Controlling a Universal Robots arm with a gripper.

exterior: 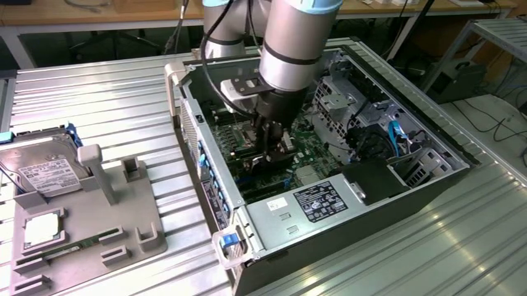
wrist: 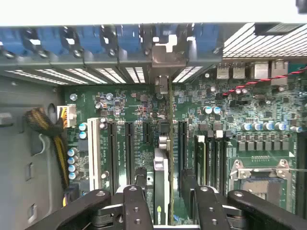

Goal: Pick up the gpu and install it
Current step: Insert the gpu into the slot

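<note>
Silver arm (exterior: 292, 43), black end effector (exterior: 272, 145)

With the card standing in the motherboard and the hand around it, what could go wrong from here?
1. The gpu stands edge-on in a slot between the hand's fingers; if it is not fully seated, pulling away might tilt it.
2. The fingers sit close to neighbouring slots and could scrape the motherboard.
3. The yellow cable bundle lies nearby and might snag the arm.

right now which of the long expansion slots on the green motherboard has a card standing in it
The slot directly between the gripper fingers: the thin black gpu stands edge-on in it. The long black slots either side sit bare.
</note>
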